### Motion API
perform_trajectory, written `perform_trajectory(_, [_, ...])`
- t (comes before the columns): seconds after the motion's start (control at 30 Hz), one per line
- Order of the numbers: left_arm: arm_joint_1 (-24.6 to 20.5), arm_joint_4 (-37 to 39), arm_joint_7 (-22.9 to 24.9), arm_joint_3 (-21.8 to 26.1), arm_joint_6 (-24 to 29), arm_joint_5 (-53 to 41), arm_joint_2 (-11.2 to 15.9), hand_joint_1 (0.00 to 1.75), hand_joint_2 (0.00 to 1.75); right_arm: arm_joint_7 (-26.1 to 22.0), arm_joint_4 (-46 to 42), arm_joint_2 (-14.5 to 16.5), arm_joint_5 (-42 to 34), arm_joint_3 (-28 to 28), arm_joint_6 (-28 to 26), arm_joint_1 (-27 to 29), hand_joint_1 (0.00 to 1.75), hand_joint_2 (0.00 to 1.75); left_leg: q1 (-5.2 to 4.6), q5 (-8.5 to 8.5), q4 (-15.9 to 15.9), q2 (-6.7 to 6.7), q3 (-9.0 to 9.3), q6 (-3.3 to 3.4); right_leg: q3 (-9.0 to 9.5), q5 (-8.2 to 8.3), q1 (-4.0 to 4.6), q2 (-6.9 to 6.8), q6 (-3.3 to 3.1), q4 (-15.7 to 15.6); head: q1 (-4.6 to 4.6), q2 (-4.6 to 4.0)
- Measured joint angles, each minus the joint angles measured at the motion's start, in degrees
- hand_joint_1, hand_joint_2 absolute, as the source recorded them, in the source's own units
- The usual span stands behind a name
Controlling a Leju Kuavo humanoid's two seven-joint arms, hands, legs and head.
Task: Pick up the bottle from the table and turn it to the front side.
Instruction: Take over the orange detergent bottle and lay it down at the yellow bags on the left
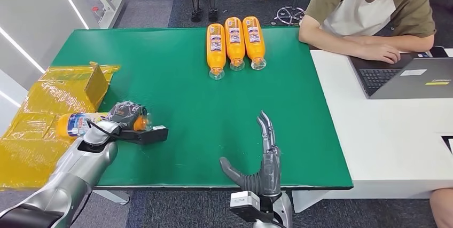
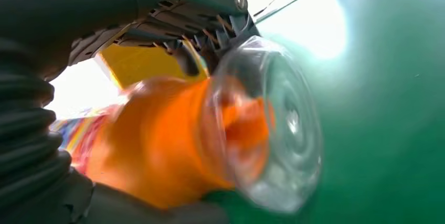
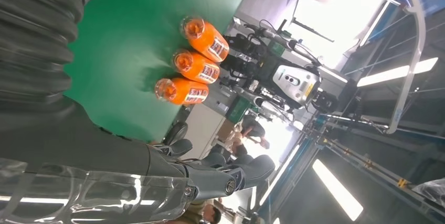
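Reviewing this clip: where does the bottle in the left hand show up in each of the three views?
Head view: the held bottle lies at the table's left edge beside yellow plastic, gripped by the left hand.
Left wrist view: the same bottle, close up, clear cap toward the camera.
Right wrist view: not in it.
Shared landmark: the green table mat.

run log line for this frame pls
left hand: grips orange bottle lying at table's left edge | right hand: open, empty, over green table | three bottles: far edge
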Motion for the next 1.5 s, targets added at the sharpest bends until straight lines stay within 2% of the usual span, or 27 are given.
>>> perform_trajectory(0.2, [0.01,0.01,-1.4,0.07,0.41,2.14,-0.32,0.0,1.75,-1.11,0.77,-0.01,-0.63,0.05,0.0,-0.22,0.0,1.75,0.0,0.0,0.0,0.0,0.0,0.0,0.0,0.0,0.0,0.0,0.0,0.0,0.01,-0.01])
perform_trajectory(0.43, [0.01,0.02,-6.56,0.96,0.08,5.35,-0.42,0.0,1.75,-1.83,1.7,-0.01,-1.22,0.07,0.0,-0.48,0.0,1.75,0.0,0.0,0.0,0.0,0.0,-0.01,0.0,0.0,0.0,0.0,0.0,0.01,-0.01,0.0])
perform_trajectory(0.5, [0.04,0.01,-8.1,1.57,3.09,6.3,-0.42,0.0,1.75,-1.98,1.79,-0.01,-1.21,0.05,0.0,-0.47,0.0,1.75,0.0,0.0,0.0,0.0,0.0,-0.01,0.0,0.0,0.0,0.0,0.0,0.01,0.0,0.0])
perform_trajectory(0.9, [2.35,-1.39,-16.88,7.59,28.87,12.45,-0.49,0.0,1.75,-2.0,0.68,0.02,1.01,-1.09,0.0,0.63,0.0,1.75,0.0,0.0,0.0,0.01,0.0,-0.01,-0.01,0.0,0.0,0.01,-0.01,0.0,0.01,-0.01])
perform_trajectory(1.1, [5.85,-5.55,-22.71,11.5,35.65,17.58,0.51,0.0,1.75,-2.05,-0.34,0.02,1.19,-2.13,0.0,1.76,0.0,1.75,0.0,-0.02,-0.01,0.04,0.02,-0.03,-0.02,-0.01,0.0,0.04,-0.02,0.0,0.0,0.0])
perform_trajectory(1.2, [10.41,-10.61,-27.02,13.51,36.53,21.03,0.95,0.0,1.75,-1.87,-0.6,0.02,1.01,-2.44,0.0,2.08,0.0,1.75,0.0,-0.04,-0.01,0.06,0.03,-0.07,-0.04,-0.03,0.0,0.08,-0.03,0.0,0.0,-0.01])
perform_trajectory(1.3, [16.36,-19.25,-32.24,15.42,36.66,28.32,0.24,0.0,1.75,-1.5,-0.74,0.02,0.78,-2.49,0.0,2.21,0.0,1.75,0.0,-0.07,0.0,0.08,0.02,-0.11,-0.08,-0.04,0.0,0.13,-0.02,-0.02,0.01,0.0])
perform_trajectory(1.4, [21.63,-31.27,-33.91,16.75,36.84,33.28,-2.59,0.0,1.75,-0.77,-0.95,0.01,0.9,-2.49,0.0,2.28,0.0,1.75,-0.02,-0.1,0.02,0.02,-0.01,-0.13,-0.07,-0.07,-0.01,0.06,0.01,-0.04,0.01,0.0])
perform_trajectory(1.5, [25.0,-43.18,-34.27,19.02,37.0,36.62,-7.55,0.0,1.75,-0.96,-1.36,0.02,0.93,-2.51,0.0,2.46,0.0,1.75,-0.04,-0.15,0.03,-0.02,-0.04,-0.07,-0.03,-0.08,-0.03,0.01,0.05,-0.07,0.01,0.0])
